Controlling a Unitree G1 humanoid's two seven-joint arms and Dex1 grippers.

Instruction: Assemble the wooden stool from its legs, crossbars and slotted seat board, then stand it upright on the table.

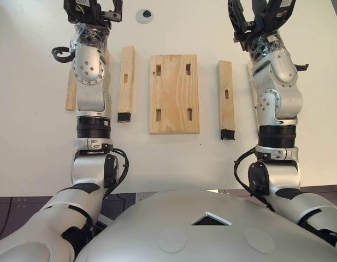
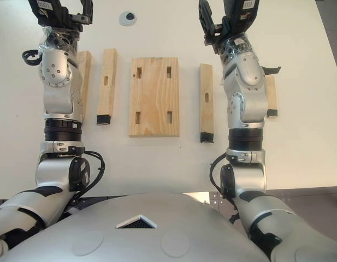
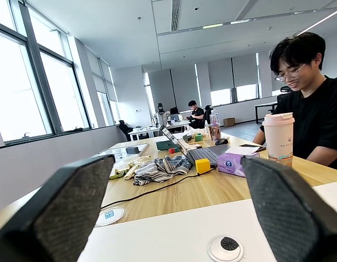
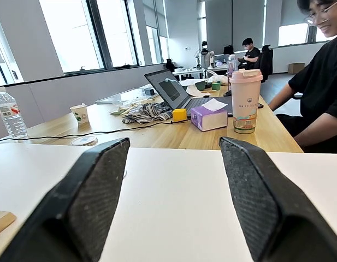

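The seat board (image 1: 174, 94) is seen lying flat on the bench (image 1: 26, 142) at the centre of the frame, with its four slots facing up and its long axis running top to bottom. It is flanked by the left slotted piece (image 1: 126, 82) and the right slotted piece (image 1: 226, 99), both laid parallel to it and apart from it. The outer left strip (image 1: 71, 98) is partly covered by the left forearm, and the outer right strip (image 2: 271, 95) lies just beside the right forearm. The left tool (image 1: 93, 10) is held at the upper left and the right tool (image 1: 262, 13) at the upper right, each spread wide with nothing gripped. Every part lies lower in the frame than the tools, so a pull-back is judged necessary. Each slotted piece is nearer its own side's arm and would be spanned across its narrow width.
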